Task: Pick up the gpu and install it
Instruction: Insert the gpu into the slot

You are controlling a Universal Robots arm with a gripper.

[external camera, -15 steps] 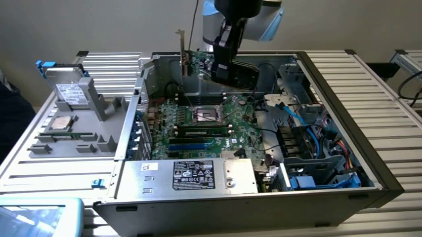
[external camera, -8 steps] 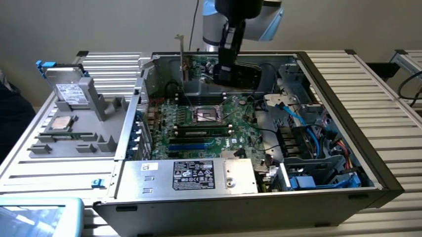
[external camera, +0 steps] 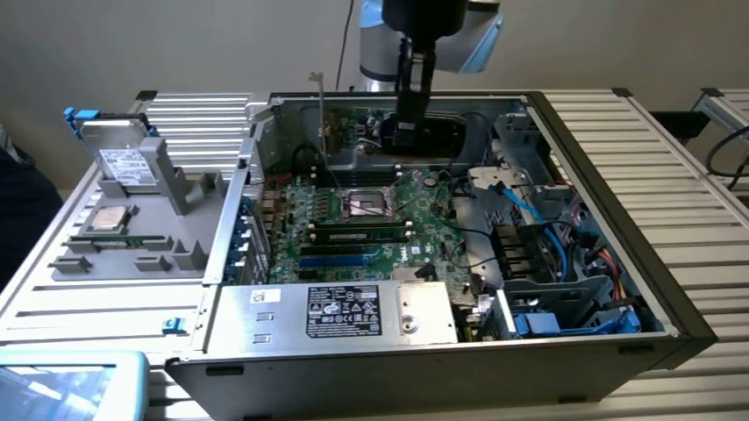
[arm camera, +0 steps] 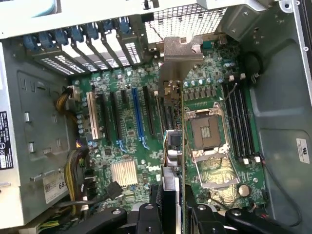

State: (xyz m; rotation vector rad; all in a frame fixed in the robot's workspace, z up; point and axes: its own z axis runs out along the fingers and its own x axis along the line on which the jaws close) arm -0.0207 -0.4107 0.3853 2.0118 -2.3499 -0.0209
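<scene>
A plain pale beige wall (external camera: 175, 44) stands behind the gripper (external camera: 406, 140), unmarked and under soft, even light. A thin black cable (external camera: 349, 35) hangs down this wall just to the exterior view's left of the gripper. Beneath the gripper spreads a silver table of ribbed aluminium slats (external camera: 632, 132), reaching out on both sides and toward the camera. Well off to the exterior view's right of the gripper, a second silver aluminium frame (external camera: 716, 101) stands apart from the table, with looping black cables (external camera: 728, 149) beside it. Far from the gripper, at the near corner on the exterior view's left, sits a light blue, round-cornered teach pendant with a screen.
</scene>
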